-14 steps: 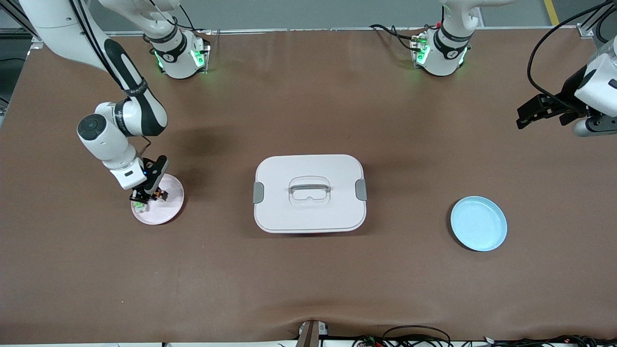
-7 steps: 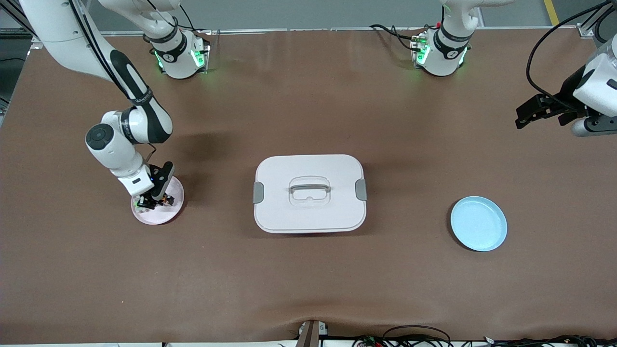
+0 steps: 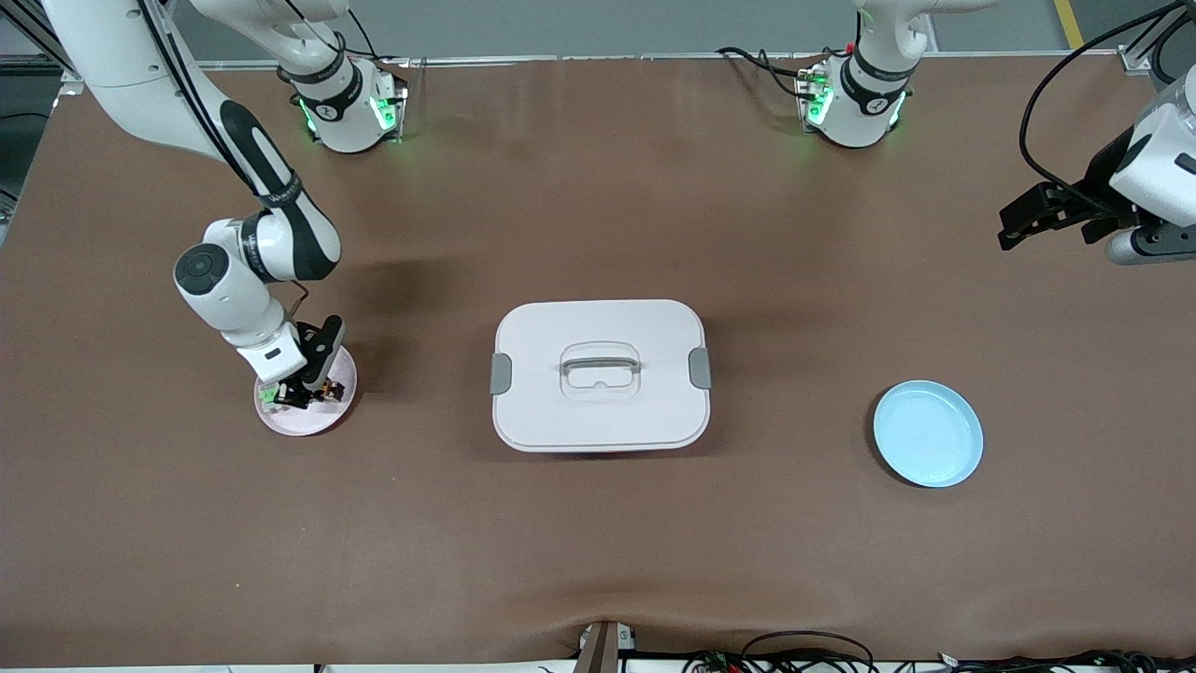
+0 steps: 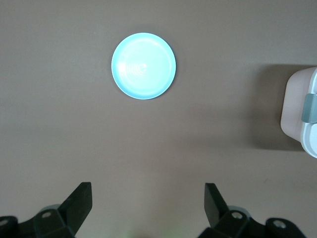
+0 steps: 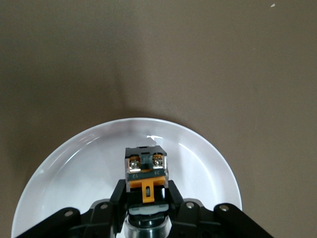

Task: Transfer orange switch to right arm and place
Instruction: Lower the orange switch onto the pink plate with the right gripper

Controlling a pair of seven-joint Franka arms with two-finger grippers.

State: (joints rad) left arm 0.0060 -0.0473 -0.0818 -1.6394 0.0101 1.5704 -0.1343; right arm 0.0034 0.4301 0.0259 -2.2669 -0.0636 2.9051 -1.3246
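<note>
From my station I saw the right claw (image 3: 301, 390) down over the pink plate (image 3: 329, 411), which sat toward the right arm's end of the surface (image 3: 598, 542), about midway between its robot-side edge and its camera-side edge. The claw was clenched on the orange switch (image 5: 146, 171), a small black block with an orange tab and two screw terminals, and the right wrist view showed it pinched between the fingers (image 5: 119, 196) just above the plate's floor (whether it touched the plate I could not tell). In the front view a small green-and-clear switch (image 3: 268, 398) lay on the same plate, just beside the claw, toward the right arm's end of the surface.

The left claw (image 3: 1046, 217) hung over the bare surface near the edge at the left arm's end, released, with its two fingers (image 4: 79, 201) spread wide and nothing between them; that arm waited. Its wrist view looked down on the light blue plate (image 4: 143, 66), which held nothing, and on one corner of the white lidded box (image 4: 302, 111).

The box (image 3: 600, 375) stood at the middle of the surface, lid on, a gray latch (image 3: 501, 373) at each short side and a recessed handle (image 3: 599, 365) on top. The blue plate (image 3: 928, 433) lay between the box and the edge at the left arm's end, slightly nearer the camera than the box.
</note>
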